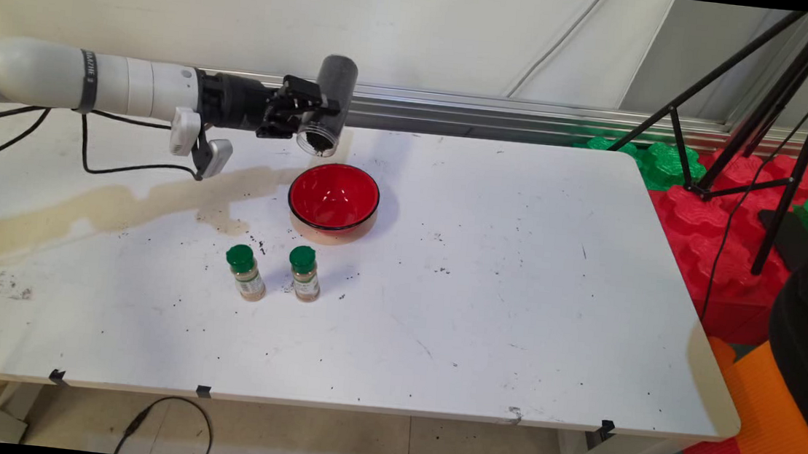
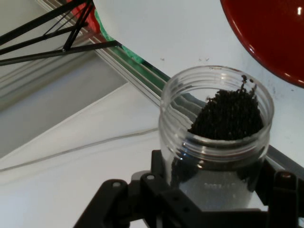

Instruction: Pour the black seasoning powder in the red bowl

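Two black fingers of the gripper [image 1: 315, 112], closed around a clear plastic jar [image 1: 328, 105], held in the air above the far side of the white table [image 1: 512, 324]. Jar tipped mouth-down toward the camera, lidless, threaded rim [image 2: 216, 142] open, dark granules [image 2: 230, 116] heaped against the lower side of the neck. Just below and slightly right of the jar's mouth, a red bowl [image 1: 334, 199] with a black rim, standing on the table, inside apparently bare in the main view. In front of the bowl, two small spice bottles with green caps, the left bottle [image 1: 246, 272] and the right bottle [image 1: 305, 273], upright, side by side but apart. Scattered dark specks [image 1: 439, 239] on the tabletop around bowl and bottles. At far right, beyond the table's edge, a black tripod [image 1: 770, 142] over red and green foam blocks [image 1: 710, 239].
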Motion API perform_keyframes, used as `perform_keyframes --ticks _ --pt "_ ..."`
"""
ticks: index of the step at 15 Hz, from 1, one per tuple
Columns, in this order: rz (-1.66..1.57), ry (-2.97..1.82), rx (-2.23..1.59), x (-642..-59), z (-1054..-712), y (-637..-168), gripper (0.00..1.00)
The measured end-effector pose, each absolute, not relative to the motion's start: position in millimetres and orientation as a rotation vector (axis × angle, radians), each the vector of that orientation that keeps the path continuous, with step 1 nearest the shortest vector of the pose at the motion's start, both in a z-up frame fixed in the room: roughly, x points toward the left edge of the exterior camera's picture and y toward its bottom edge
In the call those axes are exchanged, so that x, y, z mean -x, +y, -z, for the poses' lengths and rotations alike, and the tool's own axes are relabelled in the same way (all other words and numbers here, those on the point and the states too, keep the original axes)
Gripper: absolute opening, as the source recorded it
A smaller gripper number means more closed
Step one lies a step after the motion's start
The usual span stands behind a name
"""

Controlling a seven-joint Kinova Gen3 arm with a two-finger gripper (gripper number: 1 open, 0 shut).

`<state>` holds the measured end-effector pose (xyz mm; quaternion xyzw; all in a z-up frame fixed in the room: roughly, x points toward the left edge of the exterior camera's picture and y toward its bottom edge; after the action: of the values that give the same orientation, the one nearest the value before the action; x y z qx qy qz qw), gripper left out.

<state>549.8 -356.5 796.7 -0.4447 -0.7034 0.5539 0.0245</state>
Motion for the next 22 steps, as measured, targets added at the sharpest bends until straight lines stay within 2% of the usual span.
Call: perform_keyframes --ticks 22 --pt "-1.770 -2.118 1.530 -542.1 -800.5 -354.2 0.00"
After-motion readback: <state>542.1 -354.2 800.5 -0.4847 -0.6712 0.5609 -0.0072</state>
